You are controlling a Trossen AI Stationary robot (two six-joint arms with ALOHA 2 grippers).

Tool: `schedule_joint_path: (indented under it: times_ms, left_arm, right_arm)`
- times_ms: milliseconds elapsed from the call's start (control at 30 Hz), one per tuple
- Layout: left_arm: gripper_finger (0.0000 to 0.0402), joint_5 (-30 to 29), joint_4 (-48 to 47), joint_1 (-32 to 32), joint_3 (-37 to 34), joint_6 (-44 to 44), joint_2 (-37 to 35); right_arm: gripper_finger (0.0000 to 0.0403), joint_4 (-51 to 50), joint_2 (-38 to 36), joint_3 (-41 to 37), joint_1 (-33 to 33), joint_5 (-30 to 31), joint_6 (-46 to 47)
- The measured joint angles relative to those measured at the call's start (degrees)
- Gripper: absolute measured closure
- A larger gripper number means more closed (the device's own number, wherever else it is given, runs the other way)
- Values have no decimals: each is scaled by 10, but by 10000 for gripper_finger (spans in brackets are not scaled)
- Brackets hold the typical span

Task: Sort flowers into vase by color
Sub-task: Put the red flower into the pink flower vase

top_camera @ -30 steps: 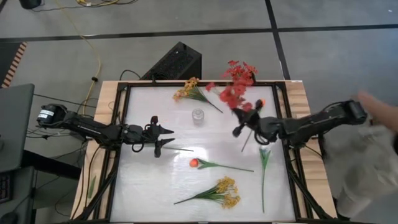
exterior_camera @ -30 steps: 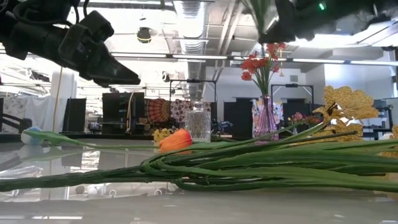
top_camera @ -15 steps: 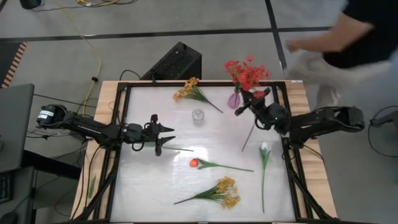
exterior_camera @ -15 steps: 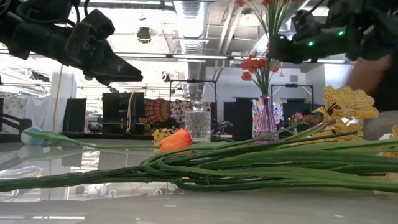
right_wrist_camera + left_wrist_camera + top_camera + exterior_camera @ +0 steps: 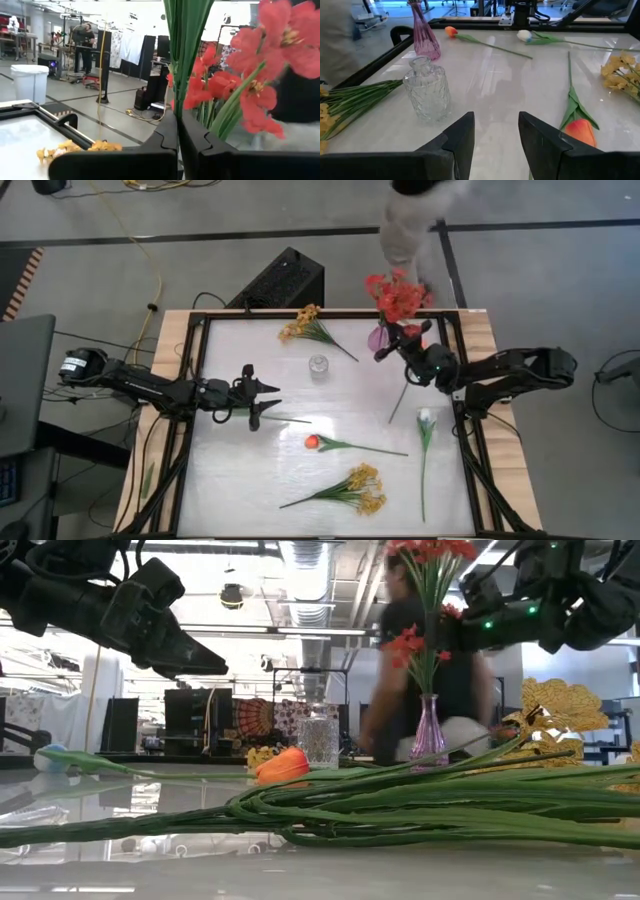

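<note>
High view: right gripper (image 5: pixel 400 345) at the table's far right corner, clamped on a red spray (image 5: pixel 398 295) beside the pink vase (image 5: pixel 377 339); left gripper (image 5: pixel 262 399) parted, empty, over the table's left-centre. Low view: red blossoms above the vase (image 5: pixel 428 730); a person (image 5: pixel 420 670) passes behind. Left wrist view: clear jar (image 5: pixel 426 89), orange tulip (image 5: pixel 580 131) ahead. Right wrist view: fingers (image 5: pixel 165 137) pinch the green stems (image 5: pixel 184 40).

Overhead, table-level and two wrist views
</note>
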Motion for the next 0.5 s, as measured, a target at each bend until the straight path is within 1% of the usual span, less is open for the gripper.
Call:
schedule_joint_path:
  times_ms: [233,400,500]
  left_arm:
    - [258,-8,-14,0,0,0,0]
    - [258,-11,-14,0,0,0,0]
    - [258,-11,-14,0,0,-4,0]
  right_arm:
    - [379,2,-13,0,25,25,-64]
    - [379,6,2,0,10,17,-70]
    - [379,24,18,0,-2,11,-71]
